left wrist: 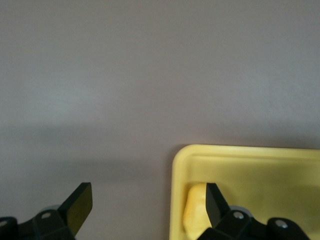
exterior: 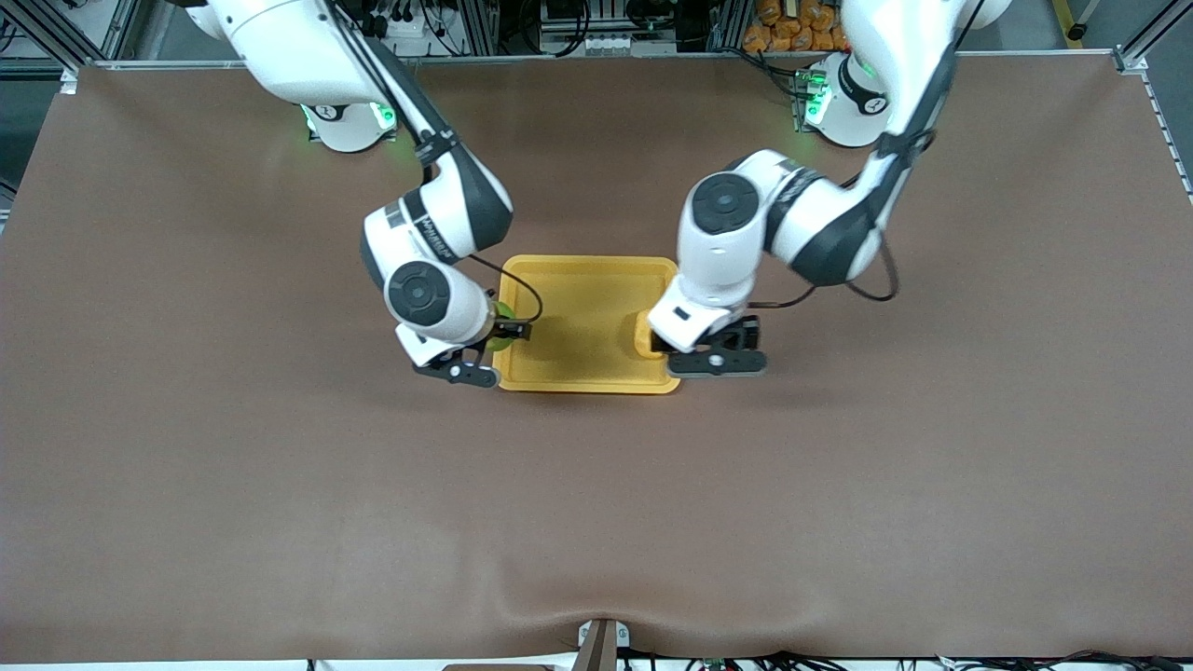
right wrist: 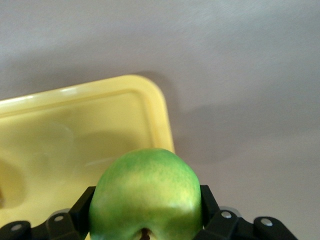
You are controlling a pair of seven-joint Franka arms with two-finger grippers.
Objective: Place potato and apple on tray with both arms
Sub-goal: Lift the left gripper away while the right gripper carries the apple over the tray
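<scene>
The yellow-orange tray (exterior: 587,317) lies mid-table. My right gripper (exterior: 504,333) is shut on the green apple (exterior: 500,313) over the tray's edge toward the right arm's end. In the right wrist view the apple (right wrist: 147,190) fills the space between the fingers (right wrist: 80,207), with the tray's (right wrist: 75,130) corner under it. The potato (exterior: 642,335) lies on the tray near its edge toward the left arm's end. My left gripper (exterior: 673,352) is open and straddles that rim. In the left wrist view one finger (left wrist: 215,202) is beside the potato (left wrist: 195,210) and the other (left wrist: 77,207) is over the table.
The brown table cover (exterior: 280,466) spreads wide around the tray. The arms' white bases with green lights (exterior: 349,121) stand along the table's edge farthest from the front camera. Both forearms hang over the tray's two ends.
</scene>
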